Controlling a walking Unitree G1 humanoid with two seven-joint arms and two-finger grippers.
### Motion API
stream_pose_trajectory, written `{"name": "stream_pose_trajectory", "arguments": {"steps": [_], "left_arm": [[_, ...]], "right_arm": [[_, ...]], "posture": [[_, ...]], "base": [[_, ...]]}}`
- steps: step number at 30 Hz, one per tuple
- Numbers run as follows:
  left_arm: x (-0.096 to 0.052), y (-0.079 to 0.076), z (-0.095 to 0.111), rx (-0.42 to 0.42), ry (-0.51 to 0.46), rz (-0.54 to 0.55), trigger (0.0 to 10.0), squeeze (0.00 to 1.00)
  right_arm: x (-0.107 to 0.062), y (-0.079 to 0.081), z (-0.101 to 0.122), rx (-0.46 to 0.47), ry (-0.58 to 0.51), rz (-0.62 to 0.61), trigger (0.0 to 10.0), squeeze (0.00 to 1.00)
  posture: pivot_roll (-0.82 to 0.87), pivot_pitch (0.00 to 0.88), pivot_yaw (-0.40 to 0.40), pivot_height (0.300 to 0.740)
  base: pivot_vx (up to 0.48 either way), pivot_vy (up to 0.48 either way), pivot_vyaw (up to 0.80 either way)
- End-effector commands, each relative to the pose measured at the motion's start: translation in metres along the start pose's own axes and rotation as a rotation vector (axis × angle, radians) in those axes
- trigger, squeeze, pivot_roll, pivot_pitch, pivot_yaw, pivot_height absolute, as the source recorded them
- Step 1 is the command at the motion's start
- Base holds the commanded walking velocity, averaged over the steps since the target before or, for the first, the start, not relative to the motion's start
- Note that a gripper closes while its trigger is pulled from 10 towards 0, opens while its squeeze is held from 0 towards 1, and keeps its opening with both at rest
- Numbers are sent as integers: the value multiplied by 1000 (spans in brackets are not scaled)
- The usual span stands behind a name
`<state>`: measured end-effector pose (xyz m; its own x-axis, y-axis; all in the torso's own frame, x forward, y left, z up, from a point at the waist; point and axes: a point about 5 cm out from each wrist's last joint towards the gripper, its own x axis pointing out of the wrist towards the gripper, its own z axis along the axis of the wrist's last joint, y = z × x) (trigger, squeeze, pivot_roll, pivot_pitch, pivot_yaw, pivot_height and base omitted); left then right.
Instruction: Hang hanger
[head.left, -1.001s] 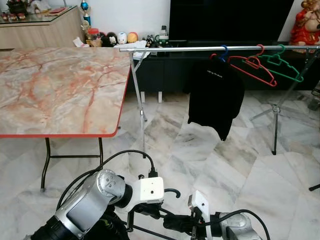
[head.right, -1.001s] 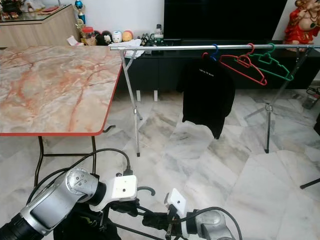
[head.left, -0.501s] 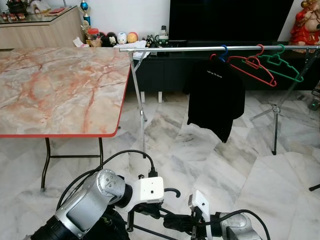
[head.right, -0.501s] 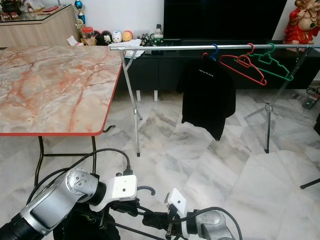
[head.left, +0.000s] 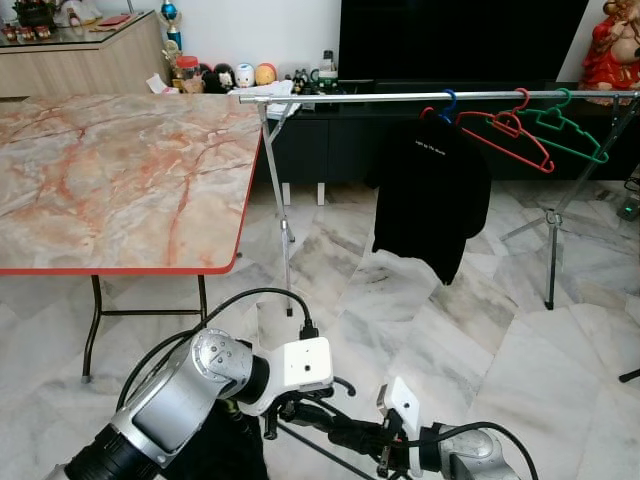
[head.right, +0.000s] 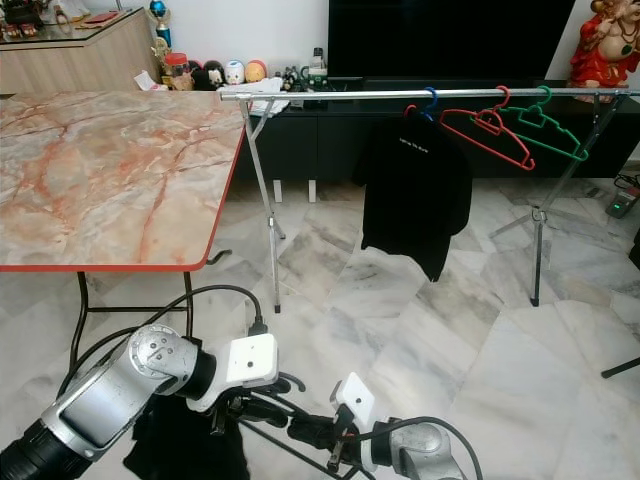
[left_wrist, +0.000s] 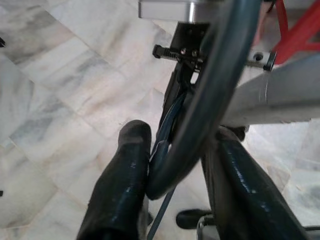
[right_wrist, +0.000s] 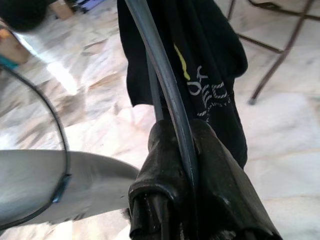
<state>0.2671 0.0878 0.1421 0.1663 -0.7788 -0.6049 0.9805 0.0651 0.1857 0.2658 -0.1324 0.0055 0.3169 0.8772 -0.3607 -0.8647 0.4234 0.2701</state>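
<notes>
— Black plastic is what I've got: the hanger (right_wrist: 165, 75), held low in front of me, well short of the rail (head.left: 400, 97).

— What has just changed?

— My left arm has risen slightly. The hook sits about where it did a moment ago, and the dark cloth (head.right: 190, 445) draped on the hanger is still in sight under that arm. I'd judge I'm settling my hold before lifting; nothing has been hung yet.

— And your pincers?

— My right pincer (right_wrist: 187, 165) is pressed together on the hanger's bar. My left pincer (left_wrist: 175, 190) has part of the hanger's frame between its two fingers, touching both, so I take it as pinched there.

— Where would it go?

— Probably the bare stretch of rail left of the hung shirt (head.left: 430, 190), away from the red hanger (head.left: 505, 130) and green hanger (head.left: 570, 130).

— Anything you can't make out?

— The hanger's full shape; my arms and the frame's lower edge cut it off. The cloth's print is too blurred to read.
</notes>
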Motion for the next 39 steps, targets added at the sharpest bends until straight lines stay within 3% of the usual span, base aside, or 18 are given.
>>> {"name": "stream_pose_trajectory", "arguments": {"steps": [1, 14, 15, 16, 17, 18, 19, 20, 21, 27, 32, 33, 39], "left_arm": [[-5, 3, 15, 38, -67, 16, 10000, 1000], [-30, 17, 27, -66, -243, 145, 10000, 1000], [-31, 19, 25, -78, -252, 167, 10000, 1000], [-35, 26, 22, -93, -265, 261, 10000, 1000], [-35, 26, 22, -93, -265, 261, 10000, 1000], [-39, 35, 18, -108, -279, 369, 10000, 1000], [-44, 43, 13, -138, -297, 477, 10000, 208], [-44, 43, 13, -138, -297, 477, 10000, 208], [-47, 47, 9, -171, -310, 541, 10000, 0], [-45, 41, -21, -251, -295, 686, 10000, 0], [-39, 36, -38, -289, -266, 719, 10000, 0], [-36, 34, -51, -322, -236, 764, 10000, 0], [-31, 28, -82, -401, -176, 878, 10000, 0]], "right_arm": [[-2, -5, 4, 8, -60, -91, 0, 0], [-7, -11, -1, 36, -132, -282, 0, 0], [-7, -11, 0, 38, -137, -287, 0, 0], [-8, -12, 2, 47, -163, -308, 0, 0], [-8, -12, 2, 47, -163, -308, 0, 0], [-7, -13, 5, 50, -184, -322, 0, 0], [-7, -13, 7, 42, -197, -319, 0, 0], [-7, -13, 7, 42, -197, -319, 0, 0], [-7, -13, 9, 35, -208, -319, 0, 0], [-8, -15, 20, 3, -262, -292, 0, 0], [-9, -14, 25, -24, -272, -252, 0, 0], [-9, -13, 28, -44, -268, -218, 0, 0], [-13, -7, 26, -88, -188, -83, 0, 0]], "posture": [[108, 76, 28, 740], [104, 93, 31, 740], [102, 94, 29, 740], [99, 95, 30, 740], [99, 95, 30, 740], [98, 98, 29, 740], [98, 98, 28, 740], [98, 98, 28, 740], [97, 97, 26, 740], [91, 95, 22, 740], [86, 90, 22, 740], [79, 85, 23, 740], [68, 77, 20, 740]], "base": [[0, 0, 0], [0, 0, 0], [0, 0, 0], [0, 0, 0], [0, 0, 0], [0, 0, 0], [0, 0, 0], [0, 0, 0], [0, 0, 0], [0, 0, 0], [0, 0, 0], [0, 0, 0], [0, 0, 0]]}}
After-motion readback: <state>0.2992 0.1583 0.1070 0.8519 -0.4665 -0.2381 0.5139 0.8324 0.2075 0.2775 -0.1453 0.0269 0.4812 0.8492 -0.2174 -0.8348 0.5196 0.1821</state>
